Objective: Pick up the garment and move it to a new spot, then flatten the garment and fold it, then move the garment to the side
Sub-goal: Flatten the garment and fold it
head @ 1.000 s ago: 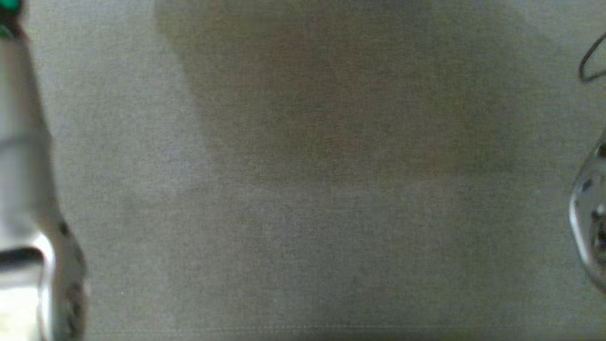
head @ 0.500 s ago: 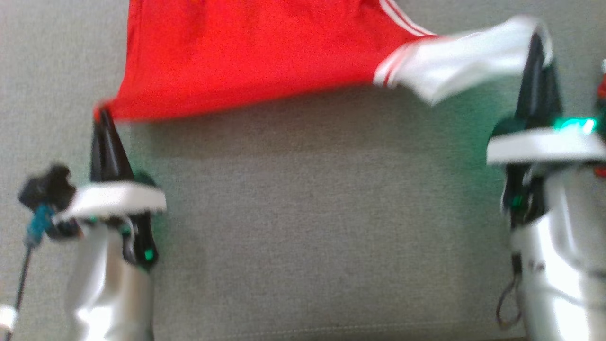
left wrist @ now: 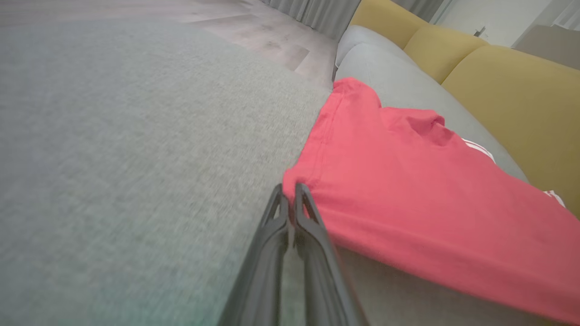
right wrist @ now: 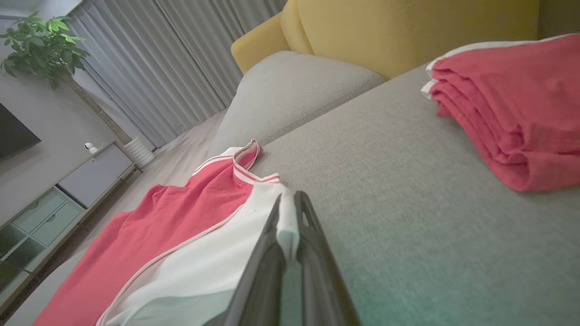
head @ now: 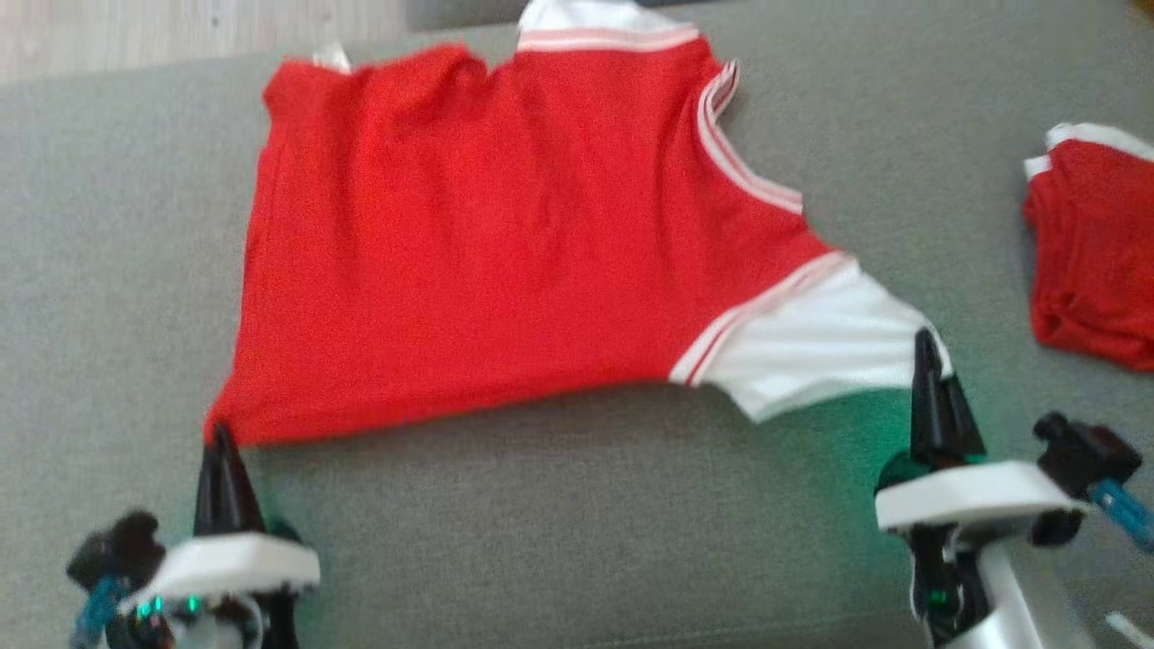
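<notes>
Shirt (head: pixel 487 252): red with white sleeves. We see it spread flat over the middle of the sofa (head: pixel 577 523) seat, its far part at the seat's far edge.
Left gripper (head: pixel 219 437): jaws pressed together on the shirt's near left corner, with red cloth pinched at the tips. It sits toward the seat's near left corner. Our left wrist view shows the same pinch (left wrist: pixel 288 192).
Right gripper (head: pixel 924 347): jaws closed on the end of the near sleeve (head: pixel 811 347). In our right wrist view a fold of white cloth sits between the fingers (right wrist: pixel 290 201).
Sleeve: white, drawn out toward the right gripper, with thin red and white stripes where it joins the red body.
Near edge: we see it run taut from one gripper to the other.
Stack (head: pixel 1091 252): folded red cloth with white trim at the seat's right edge, well apart from the shirt.
Cushions (right wrist: pixel 408 27): yellow, behind the seat.
Floor (head: pixel 180 27): pale wood past the seat's far edge.
</notes>
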`<state>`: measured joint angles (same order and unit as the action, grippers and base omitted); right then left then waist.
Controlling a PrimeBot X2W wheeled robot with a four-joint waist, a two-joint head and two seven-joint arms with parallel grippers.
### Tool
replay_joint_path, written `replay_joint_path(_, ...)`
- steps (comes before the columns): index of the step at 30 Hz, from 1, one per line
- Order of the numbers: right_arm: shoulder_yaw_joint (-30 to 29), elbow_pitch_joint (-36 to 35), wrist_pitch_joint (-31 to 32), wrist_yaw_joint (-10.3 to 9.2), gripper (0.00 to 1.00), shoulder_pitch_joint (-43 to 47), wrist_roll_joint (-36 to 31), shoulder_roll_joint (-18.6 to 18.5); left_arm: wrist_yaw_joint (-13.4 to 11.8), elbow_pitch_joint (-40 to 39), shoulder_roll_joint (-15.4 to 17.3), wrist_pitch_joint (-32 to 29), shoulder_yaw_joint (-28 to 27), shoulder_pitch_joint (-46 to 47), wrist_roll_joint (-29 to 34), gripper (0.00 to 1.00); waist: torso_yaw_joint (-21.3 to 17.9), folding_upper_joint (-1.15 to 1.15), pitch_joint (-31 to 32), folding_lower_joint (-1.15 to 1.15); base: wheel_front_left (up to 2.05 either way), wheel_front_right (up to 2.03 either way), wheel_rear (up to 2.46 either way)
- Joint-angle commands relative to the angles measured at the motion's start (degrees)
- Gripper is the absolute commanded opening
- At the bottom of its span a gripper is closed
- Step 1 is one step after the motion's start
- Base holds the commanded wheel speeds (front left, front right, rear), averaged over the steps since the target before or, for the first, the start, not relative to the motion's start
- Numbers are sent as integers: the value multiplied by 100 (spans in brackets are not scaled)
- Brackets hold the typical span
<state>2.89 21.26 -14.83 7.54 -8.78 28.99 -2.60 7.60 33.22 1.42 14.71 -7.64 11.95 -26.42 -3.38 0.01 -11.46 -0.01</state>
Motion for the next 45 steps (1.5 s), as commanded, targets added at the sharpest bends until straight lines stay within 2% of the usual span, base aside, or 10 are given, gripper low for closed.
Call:
replay_joint_path(1,119,-195,-17,-5,0,138,79,-29,-12,-126,147,29,-184,-240,-67,0,-79,-1,284,1,0,0,0)
replay_joint_path(11,189,-83,-17,-5,0,828,101,-28,-11,-301,146,29,-14,-1163,-388,0,7,-1,799,1,0,0,0)
replay_joint_path(17,244,-270,-17,-5,0,824,165,-28,-11,-724,146,29,246,-1164,-466,0,122,-1,746,1,0,0,0)
replay_joint_path(23,361,-208,-17,-5,0,213,191,-28,-11,-774,146,29,563,-550,-505,0,204,-1,472,1,0,0,0)
replay_joint_path(34,533,835,-17,-5,0,-1273,98,-28,-73,119,146,29,758,761,-303,0,308,-1,-244,1,0,0,0)
replay_joint_path(41,298,1289,-17,-5,0,-1942,98,-28,-99,274,146,29,727,1200,-281,0,379,-1,-439,1,0,0,0)
replay_joint_path(45,155,1388,-17,-5,0,-2208,35,-28,-244,205,146,29,622,1361,-201,0,417,-1,-515,1,0,0,0)
